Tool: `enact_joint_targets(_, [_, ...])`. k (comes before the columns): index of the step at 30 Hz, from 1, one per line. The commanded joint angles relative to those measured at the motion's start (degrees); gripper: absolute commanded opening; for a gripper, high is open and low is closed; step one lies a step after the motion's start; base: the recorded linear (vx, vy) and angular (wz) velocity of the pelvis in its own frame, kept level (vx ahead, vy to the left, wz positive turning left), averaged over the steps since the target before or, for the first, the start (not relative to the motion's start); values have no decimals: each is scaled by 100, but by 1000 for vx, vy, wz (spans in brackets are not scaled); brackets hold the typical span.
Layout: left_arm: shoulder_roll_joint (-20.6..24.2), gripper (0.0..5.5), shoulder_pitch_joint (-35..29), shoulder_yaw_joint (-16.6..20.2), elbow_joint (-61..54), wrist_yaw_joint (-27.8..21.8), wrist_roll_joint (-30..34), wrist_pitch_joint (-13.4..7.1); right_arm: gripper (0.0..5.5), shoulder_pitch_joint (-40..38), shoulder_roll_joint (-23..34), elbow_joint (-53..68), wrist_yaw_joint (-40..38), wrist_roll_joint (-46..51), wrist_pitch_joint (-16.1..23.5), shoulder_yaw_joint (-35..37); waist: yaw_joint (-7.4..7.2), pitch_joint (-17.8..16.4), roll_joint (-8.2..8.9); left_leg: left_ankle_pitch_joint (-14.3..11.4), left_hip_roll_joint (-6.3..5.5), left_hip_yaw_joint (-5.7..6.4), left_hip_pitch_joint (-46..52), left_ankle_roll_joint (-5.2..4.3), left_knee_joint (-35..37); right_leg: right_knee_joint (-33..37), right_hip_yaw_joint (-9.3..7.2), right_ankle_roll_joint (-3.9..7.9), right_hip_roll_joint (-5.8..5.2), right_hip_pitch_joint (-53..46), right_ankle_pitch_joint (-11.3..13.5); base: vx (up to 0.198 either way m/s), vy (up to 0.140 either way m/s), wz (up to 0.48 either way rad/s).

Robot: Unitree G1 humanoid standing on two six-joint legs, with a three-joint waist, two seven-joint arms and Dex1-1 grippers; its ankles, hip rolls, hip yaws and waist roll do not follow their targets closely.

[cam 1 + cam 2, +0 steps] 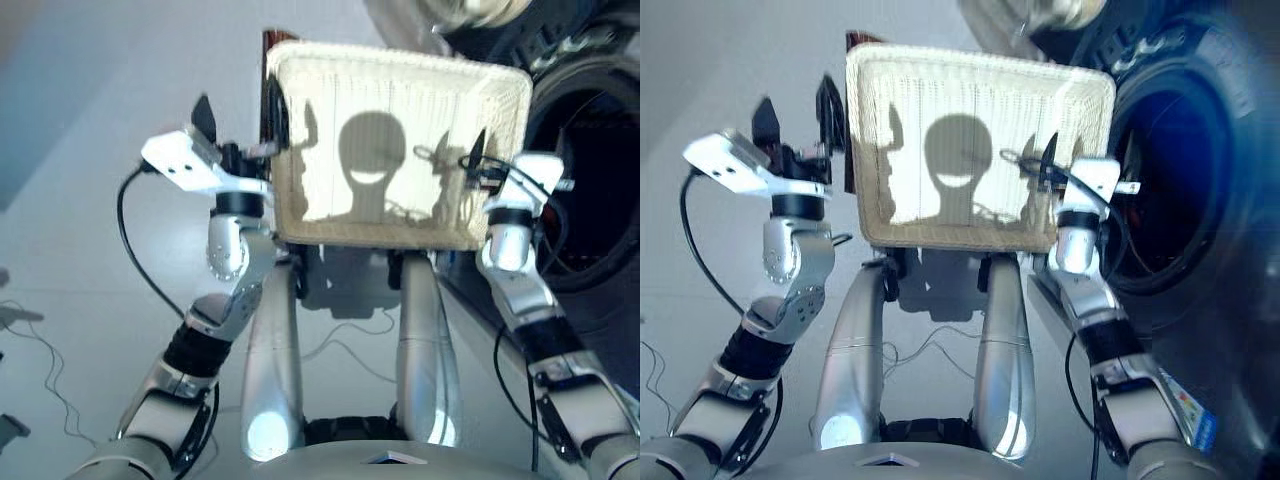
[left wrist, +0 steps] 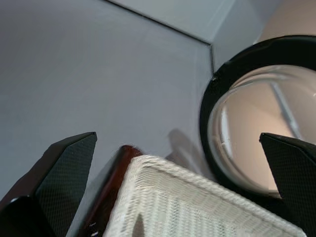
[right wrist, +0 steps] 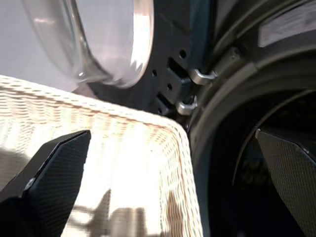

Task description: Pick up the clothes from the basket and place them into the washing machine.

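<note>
1. Dark grey and glossy, the washing machine fills the right side of the scene, cut off by the picture's right edge. Its round drum hole is a deep dark hollow; I cannot make out what lies inside.
2. Black-rimmed and circular, the porthole door stands swung open at the far side, beyond the basket. Its glass bulges like a clear bowl, and two metal hinge brackets join it to the machine's front. Only part of it shows in any view.
3. Cream-white woven wicker makes up the basket, a shallow rectangle with low rims and ribbed weave, sitting in the centre just left of the drum hole. Its floor is bare weave crossed by shadows.
4. A dark reddish-brown edge peeks out along the basket's far left side; most of it is hidden, so I cannot tell what it is.
5. No garment can be made out in any view.
6. The left gripper hovers at the basket's left rim, its black textured fingers spread wide, holding nothing.
7. The right gripper hangs over the basket's right rim beside the drum hole, fingers likewise spread apart and empty.
8. No writing is readable anywhere.
</note>
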State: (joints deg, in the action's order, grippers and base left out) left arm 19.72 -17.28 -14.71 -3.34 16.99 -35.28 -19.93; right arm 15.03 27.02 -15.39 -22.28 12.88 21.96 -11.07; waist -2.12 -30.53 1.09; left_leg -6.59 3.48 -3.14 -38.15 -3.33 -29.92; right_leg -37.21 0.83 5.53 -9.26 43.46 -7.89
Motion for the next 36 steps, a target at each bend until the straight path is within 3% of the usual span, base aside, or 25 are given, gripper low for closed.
enact_joint_targets(1, [100, 550, 36, 135, 265, -491, 361, -270, 550, -52, -19, 51, 534, 267, 365, 72, 66, 359, 98, 169, -97, -58, 602, 71, 526, 1113, -83, 173, 258, -807, 766, 148, -5, -14])
enact_joint_targets(7, [-96, 550, 612, 406, 2146, -1011, 834, -284, 550, -682, -284, -1136, 1342, 376, 114, -61, 120, 844, 164, 482, -129, -167, 2115, -17, 1691, 2256, -207, 332, 192, -2371, 1075, 174, 20, -49])
enact_joint_targets(12, [-286, 550, 1122, 653, 3808, -1418, 1147, -51, 550, -1248, -482, -2258, 2039, 430, -271, -115, 100, 1351, 175, 786, -138, -316, 3162, -140, 2634, 3178, -313, 536, 30, -3353, 1407, 145, 38, -44])
enact_joint_targets(17, [-258, 550, 1641, 802, 4749, -1740, 1462, 245, 550, -1642, -637, -3008, 2433, 361, -548, -85, 107, 1816, 166, 924, -120, -454, 3806, -148, 3245, 3619, -357, 627, -43, -3878, 1587, 124, 36, -23])
enact_joint_targets(18, [-250, 550, 1793, 904, 5239, -1666, 1880, 261, 550, -1764, -720, -3420, 2512, 84, -696, -155, 125, 2030, 180, 965, -113, -496, 4046, -158, 3468, 3796, -386, 677, -53, -4089, 1651, 122, 28, -47])
enact_joint_targets(25, [-444, 550, 1871, 1157, 7097, -1751, 2514, 696, 550, -1912, -1154, -4930, 2551, 110, -1033, 182, 107, 2555, 227, 816, -77, -522, 4383, -146, 3492, 3967, -483, 647, -47, -4560, 1550, 80, 14, 0])
enact_joint_targets(29, [-563, 550, 1816, 1109, 7580, -1864, 2809, 947, 550, -1768, -1303, -5784, 2393, 5, -1318, 480, 100, 2722, 222, 782, -42, -535, 4475, -159, 3492, 4014, -525, 597, -14, -4718, 1477, 41, -4, 17])
enact_joint_targets(36, [-630, 550, 1800, 960, 7630, -2029, 3043, 1029, 550, -1812, -1412, -5829, 2543, 170, -1426, 484, 46, 2837, 167, 774, 9, -576, 4552, -186, 3492, 4086, -523, 559, 19, -4791, 1431, 0, 0, 0])
